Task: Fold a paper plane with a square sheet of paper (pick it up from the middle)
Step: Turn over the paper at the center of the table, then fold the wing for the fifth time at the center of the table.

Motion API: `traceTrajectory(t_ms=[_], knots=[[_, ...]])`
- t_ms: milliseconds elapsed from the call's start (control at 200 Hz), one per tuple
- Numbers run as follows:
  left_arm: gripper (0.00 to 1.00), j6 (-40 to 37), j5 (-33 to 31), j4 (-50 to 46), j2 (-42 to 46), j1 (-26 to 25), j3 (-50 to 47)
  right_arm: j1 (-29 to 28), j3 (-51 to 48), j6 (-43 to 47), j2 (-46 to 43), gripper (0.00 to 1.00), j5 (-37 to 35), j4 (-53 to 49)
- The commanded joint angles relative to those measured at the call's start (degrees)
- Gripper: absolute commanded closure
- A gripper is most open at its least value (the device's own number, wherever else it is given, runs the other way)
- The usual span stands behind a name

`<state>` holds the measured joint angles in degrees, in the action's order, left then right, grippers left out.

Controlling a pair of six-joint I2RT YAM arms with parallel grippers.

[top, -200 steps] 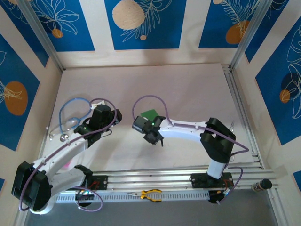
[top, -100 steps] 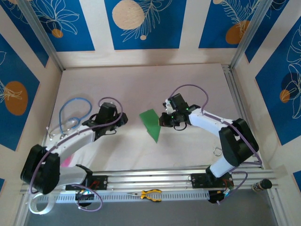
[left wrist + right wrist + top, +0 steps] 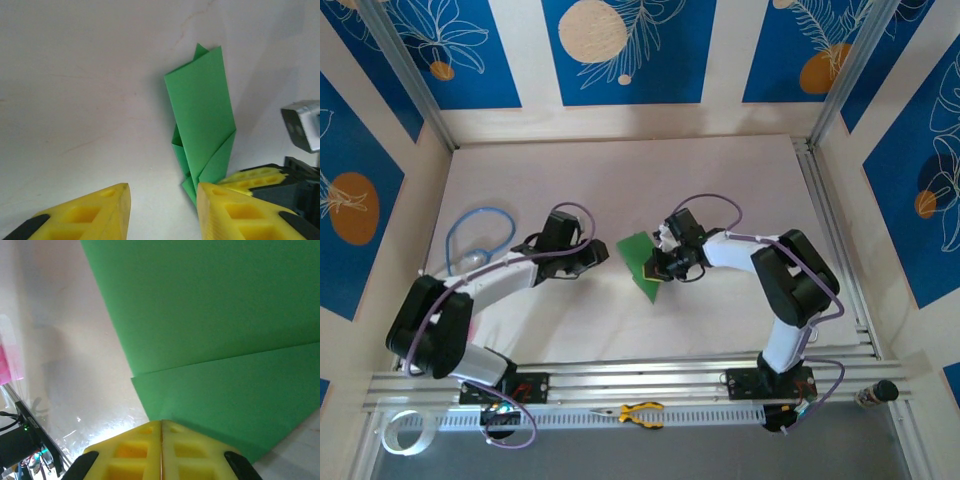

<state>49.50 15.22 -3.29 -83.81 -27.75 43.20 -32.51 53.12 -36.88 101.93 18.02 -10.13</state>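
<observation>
Left wrist: your left gripper sits part open, empty, just short of the paper; right gripper is shut at its edge. Close left squarely on the crease.

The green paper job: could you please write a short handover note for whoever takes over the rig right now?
Left gripper: open, nothing between its fingers, just short of the paper's near end.
Right gripper: shut, tips at the paper's edge; whether it pinches the paper cannot be told.
Green paper: lying on the table between the two grippers.
Done: several folds are in; it is a narrow shape with diagonal flaps at one end.
Left: probably the last folds, as it does not yet look like a finished plane.
</observation>
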Motion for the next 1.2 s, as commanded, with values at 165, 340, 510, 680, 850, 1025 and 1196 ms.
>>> traceTrajectory(t_ms=[165, 340, 510, 680, 850, 1025, 1196], knots=[[0.7, 0.93, 10.36, 3.93, -7.53, -0.35, 5.92, -2.12, -2.9, -7.4, 1.6, 0.9, -2.18, -0.11], [0.77, 1.82, 12.88, 4.74, -13.18, -1.52, 9.67, -4.42, -3.93, -15.53, 1.63, 0.9, -5.78, -1.66], [0.83, 2.62, 12.99, 4.47, -18.09, -3.4, 12.85, -6.3, -7.24, -24.03, -0.21, 0.91, -8.61, 0.99], [0.85, 3.04, 9.82, 2.33, -21.56, -4.27, 14.19, -7.73, -8.95, -27.26, -2.63, 0.91, -10.74, 2.34], [0.9, 3.51, 6.68, 1.08, -24.2, -4.93, 14.46, -8.33, -9.18, -26.57, -6.39, 0.89, -11.52, 3.38], [0.92, 2.76, 4.85, 0.24, -24.7, -4.96, 11.8, -4.79, -8.05, -22.09, -12.67, 0.84, -13.83, -1.16], [0.92, 2.71, 7.67, 5.19, -25.34, -4.92, 8.64, 4.81, -10.17, -18.76, -12.59, 0.79, -4.8, 1.61]])
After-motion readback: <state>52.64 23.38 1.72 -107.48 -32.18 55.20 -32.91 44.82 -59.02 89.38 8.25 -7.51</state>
